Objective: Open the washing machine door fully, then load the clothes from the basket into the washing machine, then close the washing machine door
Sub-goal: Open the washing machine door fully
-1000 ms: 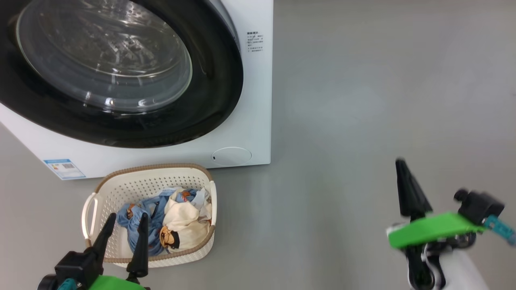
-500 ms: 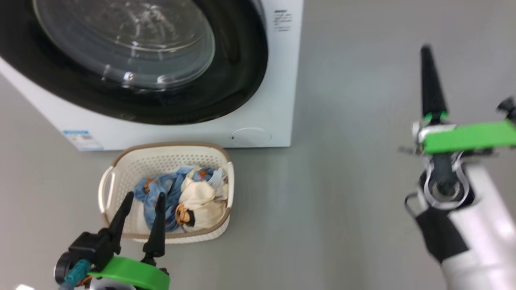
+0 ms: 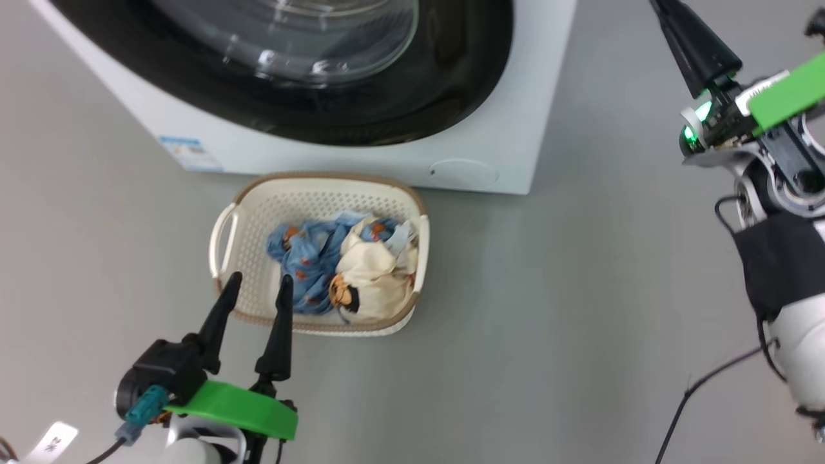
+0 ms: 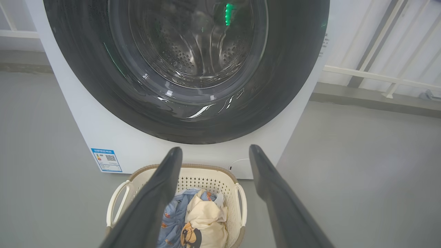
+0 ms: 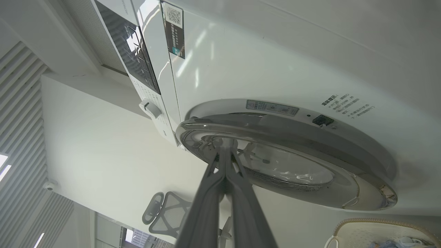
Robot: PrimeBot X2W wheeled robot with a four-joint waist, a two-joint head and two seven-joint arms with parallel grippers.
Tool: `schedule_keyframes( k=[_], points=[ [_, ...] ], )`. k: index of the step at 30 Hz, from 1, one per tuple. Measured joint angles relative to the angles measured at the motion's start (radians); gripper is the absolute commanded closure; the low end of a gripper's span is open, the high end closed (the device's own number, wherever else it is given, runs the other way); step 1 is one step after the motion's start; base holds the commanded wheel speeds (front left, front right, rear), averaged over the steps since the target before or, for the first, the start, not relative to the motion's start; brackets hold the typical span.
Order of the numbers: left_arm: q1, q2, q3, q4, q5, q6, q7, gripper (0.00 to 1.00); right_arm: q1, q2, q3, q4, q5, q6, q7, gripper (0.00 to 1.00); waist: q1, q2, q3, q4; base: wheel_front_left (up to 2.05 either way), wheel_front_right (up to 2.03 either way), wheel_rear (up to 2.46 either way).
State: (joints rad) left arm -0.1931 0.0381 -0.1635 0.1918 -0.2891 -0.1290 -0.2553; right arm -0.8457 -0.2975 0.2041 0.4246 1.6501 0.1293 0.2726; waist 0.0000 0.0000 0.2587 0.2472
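The left end effector (image 3: 259, 279) hangs low with its two dark fingers spread wide and nothing between them. Right ahead of its fingertips sits the basket (image 3: 303, 200) on the grey floor (image 3: 580, 270). In the head view the tips overlap its near rim on the left-hand side, though I cannot tell whether they touch it. From the left wrist view the basket (image 4: 193, 167) shows between and below the open fingers of the left end effector (image 4: 215, 150).

The clothes (image 3: 341, 270) lie heaped in the basket's right half, ahead and to the right of those fingertips. The light blue garment (image 3: 306, 258) is nearer them and the cream one (image 3: 370, 277), with its cartoon face, is farther right.

Just past the basket stands the washing machine (image 3: 361, 154). The washing machine door (image 3: 419, 103) stands ajar, away from its front.

Well off to the right, the right end effector (image 3: 693, 42) is raised, its fingers pressed together and holding nothing. Through the right wrist view the tips of the right end effector (image 5: 224, 151) point at the rim of the washing machine door (image 5: 275, 137); contact is unclear.
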Motion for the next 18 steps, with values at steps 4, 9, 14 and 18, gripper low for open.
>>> schedule_keyframes(
  k=[4,9,14,18],
  points=[
    [-0.013,0.000,-0.039,-0.002,-0.031,0.000,0.000,0.00,-0.075,-0.019,0.024,0.073,0.003,0.000,0.115,1.00,0.0000,0.0000,0.036,0.032,0.00,0.00,0.00],
    [-0.040,-0.002,-0.071,-0.009,-0.052,0.000,0.000,0.00,-0.181,-0.049,0.033,0.147,-0.005,0.000,0.191,1.00,0.0000,0.0000,0.083,0.067,0.00,0.00,0.00],
    [-0.060,-0.002,-0.090,-0.017,-0.067,0.000,0.000,0.00,-0.284,-0.076,0.036,0.202,-0.021,0.000,0.230,1.00,0.0000,0.0000,0.131,0.101,0.00,0.00,0.00],
    [-0.076,-0.005,-0.104,-0.026,-0.089,0.000,0.000,0.00,-0.354,-0.090,0.040,0.239,-0.046,0.000,0.237,1.00,0.0000,0.0000,0.169,0.128,0.00,0.00,0.00]
  ],
)
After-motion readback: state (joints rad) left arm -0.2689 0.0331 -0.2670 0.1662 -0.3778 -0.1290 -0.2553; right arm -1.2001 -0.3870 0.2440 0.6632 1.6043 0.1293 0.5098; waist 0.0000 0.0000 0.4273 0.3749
